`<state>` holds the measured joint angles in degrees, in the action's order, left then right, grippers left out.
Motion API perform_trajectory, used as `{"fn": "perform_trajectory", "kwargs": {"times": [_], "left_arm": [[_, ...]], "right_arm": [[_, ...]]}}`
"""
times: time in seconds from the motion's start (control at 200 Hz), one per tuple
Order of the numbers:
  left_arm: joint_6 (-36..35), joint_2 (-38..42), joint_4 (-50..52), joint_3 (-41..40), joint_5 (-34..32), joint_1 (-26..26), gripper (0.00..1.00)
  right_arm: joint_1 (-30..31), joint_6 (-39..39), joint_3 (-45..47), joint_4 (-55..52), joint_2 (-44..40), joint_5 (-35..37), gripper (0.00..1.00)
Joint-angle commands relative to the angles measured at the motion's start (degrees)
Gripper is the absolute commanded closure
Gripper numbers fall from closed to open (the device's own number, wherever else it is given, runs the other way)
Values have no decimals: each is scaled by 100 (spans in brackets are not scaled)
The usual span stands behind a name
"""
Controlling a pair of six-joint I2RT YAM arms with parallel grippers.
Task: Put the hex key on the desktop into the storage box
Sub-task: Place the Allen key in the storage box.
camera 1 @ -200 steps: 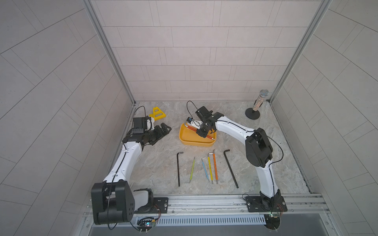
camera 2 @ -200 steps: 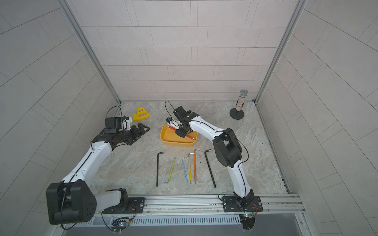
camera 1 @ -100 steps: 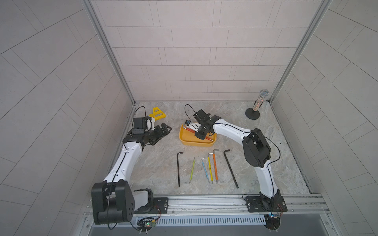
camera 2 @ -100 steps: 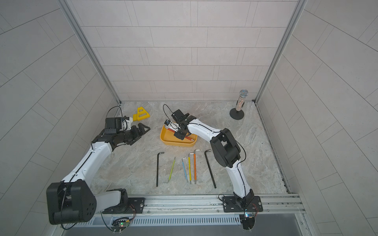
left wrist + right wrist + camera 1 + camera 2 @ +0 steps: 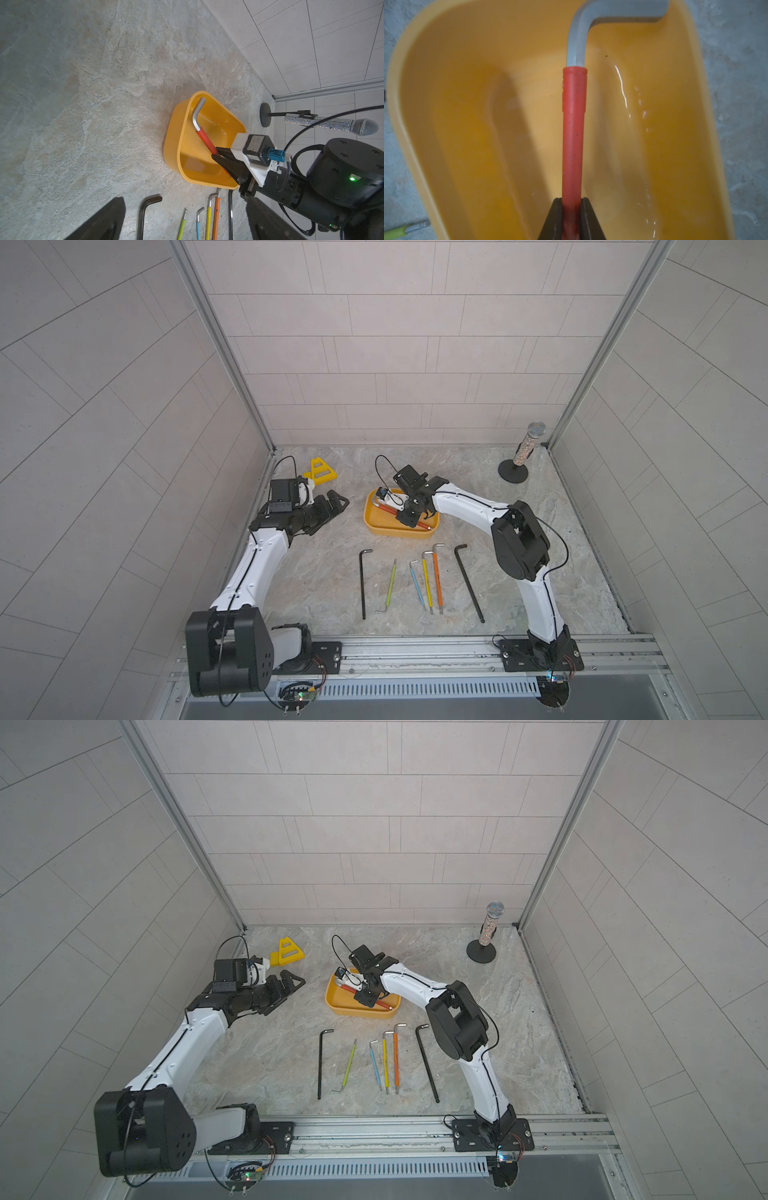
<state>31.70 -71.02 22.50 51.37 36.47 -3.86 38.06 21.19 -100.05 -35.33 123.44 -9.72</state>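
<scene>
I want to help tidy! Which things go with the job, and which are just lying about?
For the job: red hex key in the right hand, storage box, row of hex keys on the desktop.
Just lying about: yellow bracket, microphone on its stand.

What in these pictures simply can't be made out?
- Right wrist view: the red hex key loses only the upper edge of its bent end at the picture's edge; the right pincer covers its other end.
- Left wrist view: the row of loose keys is cut off by the edge.
- Both top views: the storage box floor beneath the pincer, hidden by the arm.
</scene>
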Motion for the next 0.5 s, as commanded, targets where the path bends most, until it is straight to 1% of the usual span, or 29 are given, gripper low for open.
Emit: {"fn": "perform_trajectory", "kwargs": {"times": [0.0,0.185,0.275,0.38,0.44,0.495], "left_arm": [[3,24,-62,-67,60,-34,1],[2,24,-63,-66,53,-27,1],[3,26,-62,-70,55,-31,1],[11,13,-62,-71,48,-35,1],[11,18,-64,-73,57,-32,2],[11,7,-70,-75,75,-36,2]], "right_arm": [[89,63,-10,-65,109,-33,100],[148,59,14,-113,154,109,99],[164,6,-5,-160,171,157,89],[157,-92,-65,-243,189,188,72],[158,-152,-88,-274,192,189,65],[164,-189,-89,-288,190,183,61]]}}
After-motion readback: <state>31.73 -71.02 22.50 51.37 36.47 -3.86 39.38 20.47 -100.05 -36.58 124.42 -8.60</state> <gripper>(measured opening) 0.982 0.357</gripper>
